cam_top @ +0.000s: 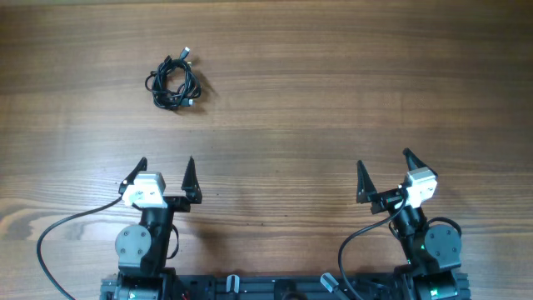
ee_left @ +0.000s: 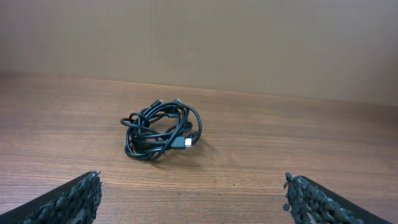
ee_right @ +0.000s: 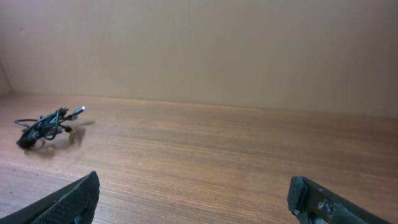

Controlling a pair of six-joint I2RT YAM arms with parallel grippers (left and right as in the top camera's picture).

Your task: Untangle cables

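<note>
Toward the far edge of the desk [cam_top: 333, 75], left of its middle, lie the cables [cam_top: 174, 83] — one small knotted bundle of thin, glossy black cord, small plug ends poking out. We see it well ahead of the left gripper [cam_top: 165, 167], farther from the right gripper [cam_top: 384, 162] — both jaws spread wide, empty, above brown wood grain.

Wood-grain table [cam_top: 333, 100], mid-brown, grain running left-right, fills the overhead view, w/ a paler sheen toward the near left side. Behind it a plain beige wall [ee_left: 249, 43], matte, meets the tabletop's far edge in both wrist views. Light is soft & even; shadows faint.
</note>
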